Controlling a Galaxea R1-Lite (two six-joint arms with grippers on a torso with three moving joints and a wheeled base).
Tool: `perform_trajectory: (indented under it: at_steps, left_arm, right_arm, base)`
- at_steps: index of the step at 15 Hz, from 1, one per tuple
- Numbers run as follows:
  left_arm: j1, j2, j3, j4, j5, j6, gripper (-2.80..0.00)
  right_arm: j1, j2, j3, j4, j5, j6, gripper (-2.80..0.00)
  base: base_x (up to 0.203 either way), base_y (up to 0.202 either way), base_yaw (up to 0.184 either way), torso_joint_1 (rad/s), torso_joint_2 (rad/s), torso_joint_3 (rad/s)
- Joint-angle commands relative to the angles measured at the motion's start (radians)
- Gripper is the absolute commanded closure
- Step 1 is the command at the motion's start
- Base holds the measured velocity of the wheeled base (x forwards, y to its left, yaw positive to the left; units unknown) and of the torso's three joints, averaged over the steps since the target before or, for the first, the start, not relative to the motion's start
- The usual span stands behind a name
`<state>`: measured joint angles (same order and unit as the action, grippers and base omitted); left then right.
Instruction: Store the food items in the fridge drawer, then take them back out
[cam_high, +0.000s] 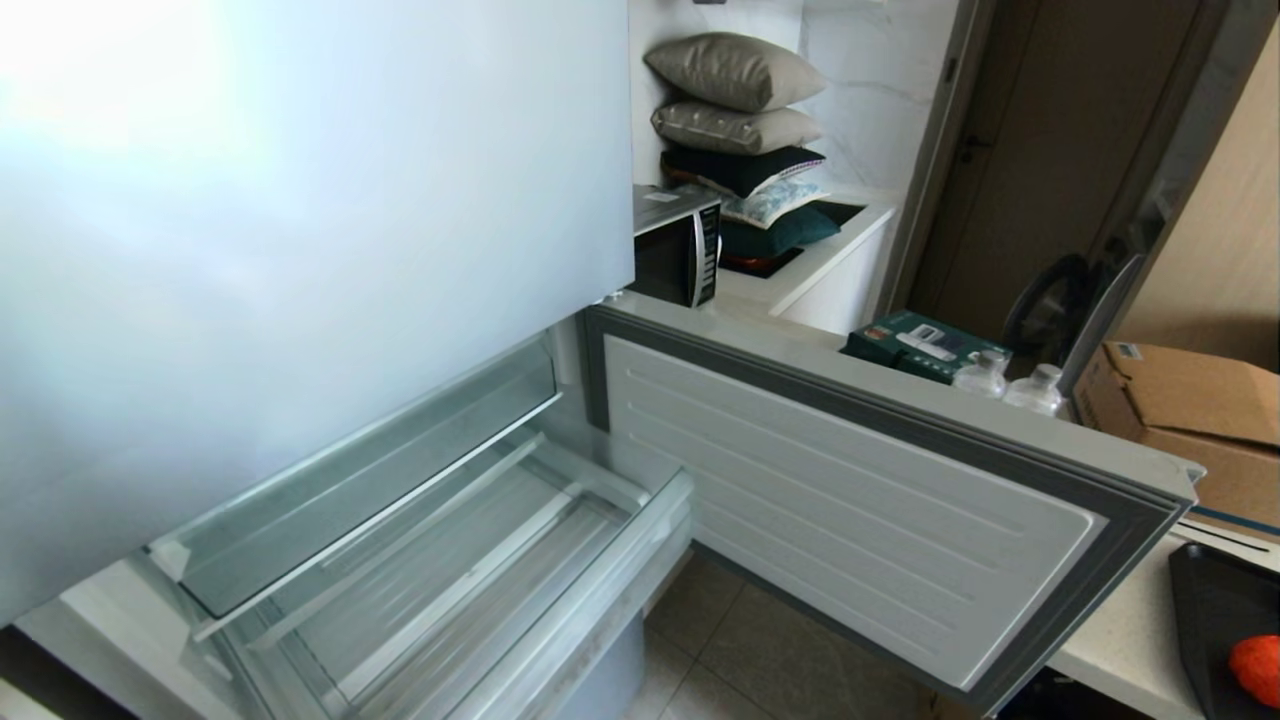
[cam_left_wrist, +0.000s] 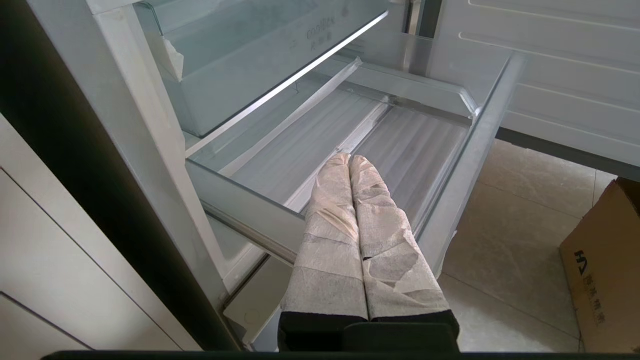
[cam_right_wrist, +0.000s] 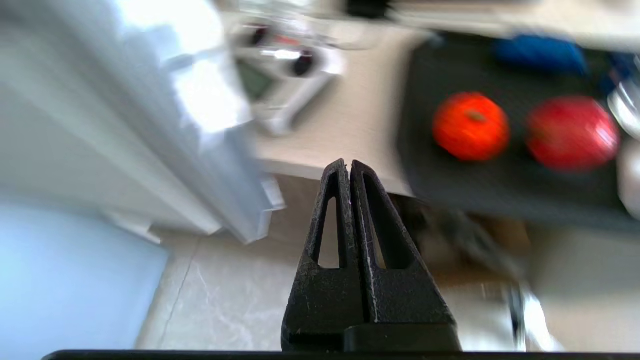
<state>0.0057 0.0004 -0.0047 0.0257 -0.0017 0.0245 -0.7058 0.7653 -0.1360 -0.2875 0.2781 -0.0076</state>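
Observation:
The clear fridge drawer stands pulled out with nothing on its ribbed floor. Both food items sit on a dark tray on the counter to the right: a bright-orange pumpkin-like fruit and, beside it, a red apple. My right gripper is shut and holds nothing. It hangs over the floor tiles, short of the counter edge and apart from the fruit. My left gripper, with tape-wrapped fingers, is shut and holds nothing, parked in front of the drawer. Neither arm shows in the head view.
The fridge door stands swung open between the drawer and the counter. A cardboard box sits on the floor at the right. A clear bin sits above the drawer. A microwave and stacked cushions stand behind.

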Motion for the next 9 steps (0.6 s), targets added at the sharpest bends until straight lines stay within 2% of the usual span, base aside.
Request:
perform_trajectory:
  at_steps: [1, 2, 4, 6, 7, 9]
  left_arm:
    - [0.0, 0.0, 0.0, 0.0, 0.0, 0.0, 0.0]
    - [0.0, 0.0, 0.0, 0.0, 0.0, 0.0, 0.0]
    - [0.0, 0.0, 0.0, -0.001, 0.0, -0.001, 0.0]
    - [0.0, 0.0, 0.0, 0.0, 0.0, -0.002, 0.0]
    - [0.0, 0.0, 0.0, 0.0, 0.0, -0.003, 0.0]
    - [0.0, 0.0, 0.0, -0.001, 0.0, -0.003, 0.0]
  right_arm:
    - [0.157, -0.314, 0.05, 0.057, -0.003, -0.014, 0.0]
    - [0.279, -0.381, 0.061, 0.131, -0.024, -0.027, 0.0]
    - [0.498, -0.446, 0.076, 0.269, -0.142, -0.045, 0.0]
    - [0.66, -0.495, 0.093, 0.337, -0.232, -0.054, 0.0]
    - [0.698, -0.551, 0.098, 0.352, -0.25, -0.066, 0.0]
    - [0.706, -0.692, 0.102, 0.363, -0.238, -0.107, 0.0]
  base:
    - [0.0, 0.0, 0.0, 0.0, 0.0, 0.0]
    - [0.0, 0.0, 0.0, 0.0, 0.0, 0.0]
    - [0.0, 0.0, 0.0, 0.0, 0.0, 0.0]
    - [0.0, 0.0, 0.0, 0.0, 0.0, 0.0]
    - [0.0, 0.0, 0.0, 0.0, 0.0, 0.0]
    - [0.0, 0.0, 0.0, 0.0, 0.0, 0.0]
